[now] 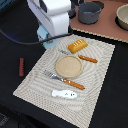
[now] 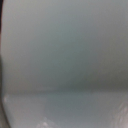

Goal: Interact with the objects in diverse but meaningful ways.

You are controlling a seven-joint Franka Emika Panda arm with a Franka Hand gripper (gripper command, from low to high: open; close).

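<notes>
My gripper [image 1: 52, 34] hangs at the back of the exterior view's left, right over the pale blue-white carton [image 1: 46, 40]. Only a corner of the carton shows below the white hand. The fingers are hidden, so I cannot tell whether they hold it. A pale blue-grey surface, the carton [image 2: 64, 55] seen very close, fills the wrist view. The golden scored bread loaf [image 1: 77, 46] lies on the striped mat [image 1: 35, 82]. The thin red-brown sausage [image 1: 21, 66] rests on the black table left of the mat. A white speckled piece [image 1: 64, 93] lies near the mat's front. The grey saucepan [image 1: 90, 12] stands at the back.
A round tan plate [image 1: 68, 66] sits mid-mat, with an orange-handled fork [image 1: 63, 80] in front of it and an orange-handled knife [image 1: 84, 58] behind it. The saucepan stands on a brown board [image 1: 102, 27], and a bowl [image 1: 122, 17] sits at the far right.
</notes>
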